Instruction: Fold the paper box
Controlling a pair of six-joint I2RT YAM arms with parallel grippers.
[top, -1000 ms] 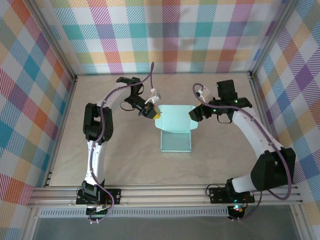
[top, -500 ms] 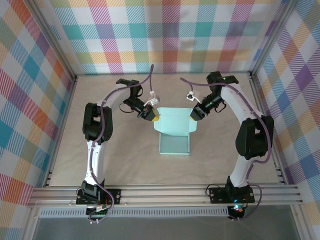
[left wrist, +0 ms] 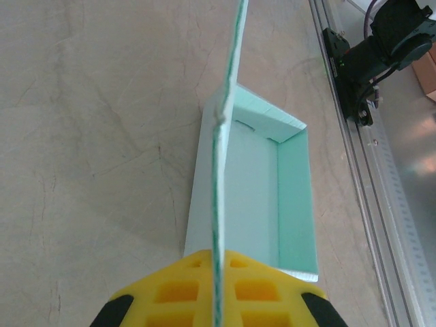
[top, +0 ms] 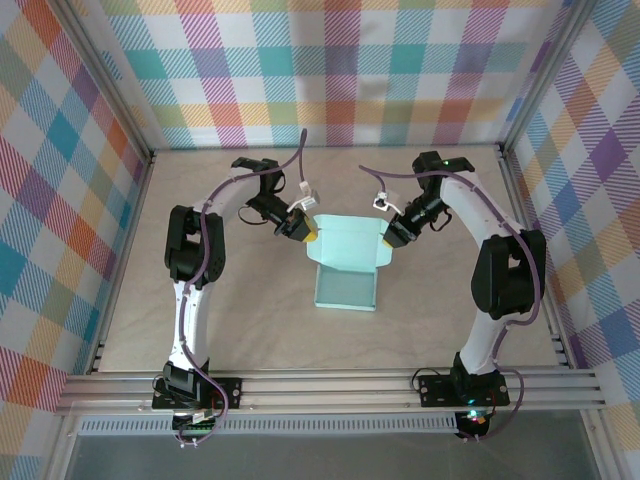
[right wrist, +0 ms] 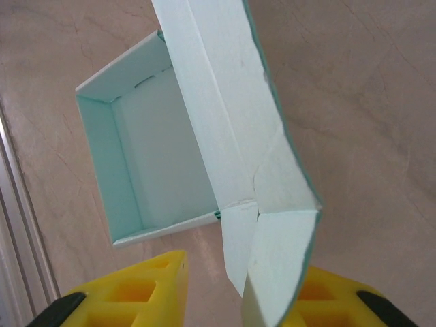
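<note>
The paper box (top: 346, 289) is pale mint card, an open tray in the middle of the table with its lid panel (top: 348, 243) standing up at the far side. My left gripper (top: 301, 229) is shut on the lid's left edge; in the left wrist view the thin card edge (left wrist: 225, 136) runs straight into the pressed yellow fingers (left wrist: 184, 289). My right gripper (top: 392, 236) is at the lid's right corner. Its jaws stand apart around the folded corner flap (right wrist: 279, 266), which lies against the right finger (right wrist: 334, 293), with a gap to the left finger (right wrist: 143, 286).
Plaid walls enclose the tan table (top: 250, 320) on three sides. An aluminium rail (top: 330, 385) runs along the near edge with both arm bases on it. In the left wrist view the rail (left wrist: 381, 191) and an arm base (left wrist: 368, 61) show at the right.
My right gripper has dropped and turned at the lid's right corner and narrowed its jaws around the flap. The tray has shifted slightly. The left gripper has kept its hold.
</note>
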